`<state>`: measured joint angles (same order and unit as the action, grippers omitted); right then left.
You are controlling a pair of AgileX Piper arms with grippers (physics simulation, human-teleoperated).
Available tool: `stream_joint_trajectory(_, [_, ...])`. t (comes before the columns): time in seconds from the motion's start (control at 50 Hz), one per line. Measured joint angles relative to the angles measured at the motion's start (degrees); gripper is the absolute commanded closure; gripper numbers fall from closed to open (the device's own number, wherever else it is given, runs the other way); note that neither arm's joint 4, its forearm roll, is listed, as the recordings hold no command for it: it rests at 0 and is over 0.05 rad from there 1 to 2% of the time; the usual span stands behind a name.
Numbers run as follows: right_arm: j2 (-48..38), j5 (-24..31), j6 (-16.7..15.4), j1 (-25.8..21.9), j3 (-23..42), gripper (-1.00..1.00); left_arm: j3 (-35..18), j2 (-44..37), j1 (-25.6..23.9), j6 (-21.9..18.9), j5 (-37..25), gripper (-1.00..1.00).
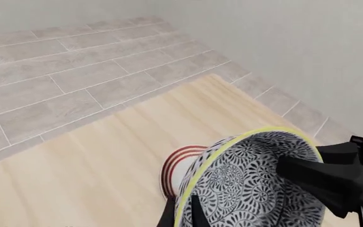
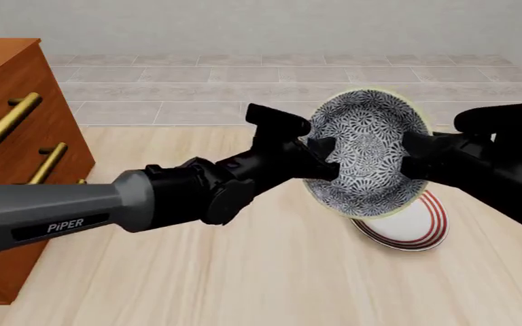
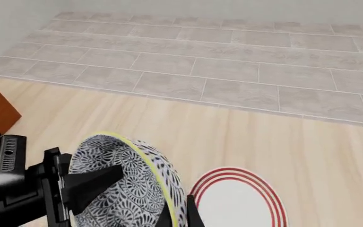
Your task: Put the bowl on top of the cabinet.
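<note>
A: Item one, the bowl (image 2: 367, 153). We list it as raised off the bench (image 2: 242, 272), tipped on its side so the patterned inside faces the front camera, pale yellow rim outward.

B: Held by what?

A: We record both arms on it. The left end effector (image 2: 320, 159) pinches the rim on the bowl's left side, one finger inside and one outside. The right end effector (image 2: 415, 157) clamps the opposite rim the same way. In the left wrist view the bowl (image 1: 251, 184) fills the lower corner, with the other arm's dark finger lying across its inside.

B: Item two?

A: The plate (image 2: 406, 227), white with red rings, flat on the bench just below and behind the bowl. We cannot tell whether the two touch. The right wrist view shows the plate (image 3: 238, 198) beside the bowl (image 3: 128, 184).

B: Item three?

A: The cabinet (image 2: 11, 136), reddish-brown, brass handles, at the bench's left edge, well apart from the bowl. Beyond the bench we note a grey tiled floor (image 2: 242, 81).
</note>
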<state>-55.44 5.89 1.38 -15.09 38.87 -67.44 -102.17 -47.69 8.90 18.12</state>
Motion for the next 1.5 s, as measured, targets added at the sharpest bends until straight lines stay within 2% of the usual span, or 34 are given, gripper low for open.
stream_joint_trajectory(0.1, [0.1, 0.1, -0.1, -0.1, -0.1, 1.0, 0.2, 0.2, 0.0, 0.1, 0.2, 1.0])
stream_joint_trajectory(0.12, [0.1, 0.1, -0.1, -0.2, -0.1, -1.0, 0.2, 0.2, 0.0, 0.1, 0.2, 1.0])
stream_joint_trajectory(0.46, [1.9, 1.1, 1.2, -0.3, 0.5, -1.0, 2.1, 0.9, 1.0, -2.1, 0.4, 1.0])
stream_joint_trajectory(0.94, [7.7, 5.0, 2.5, -1.7, 1.2, -1.0, 6.1, 5.4, 4.1, -8.0, 1.8, 1.0])
stream_joint_trajectory(1.5, [8.5, 5.5, 2.6, -1.8, 1.3, -1.0, 7.8, 7.3, 6.4, -9.3, 2.4, 1.0])
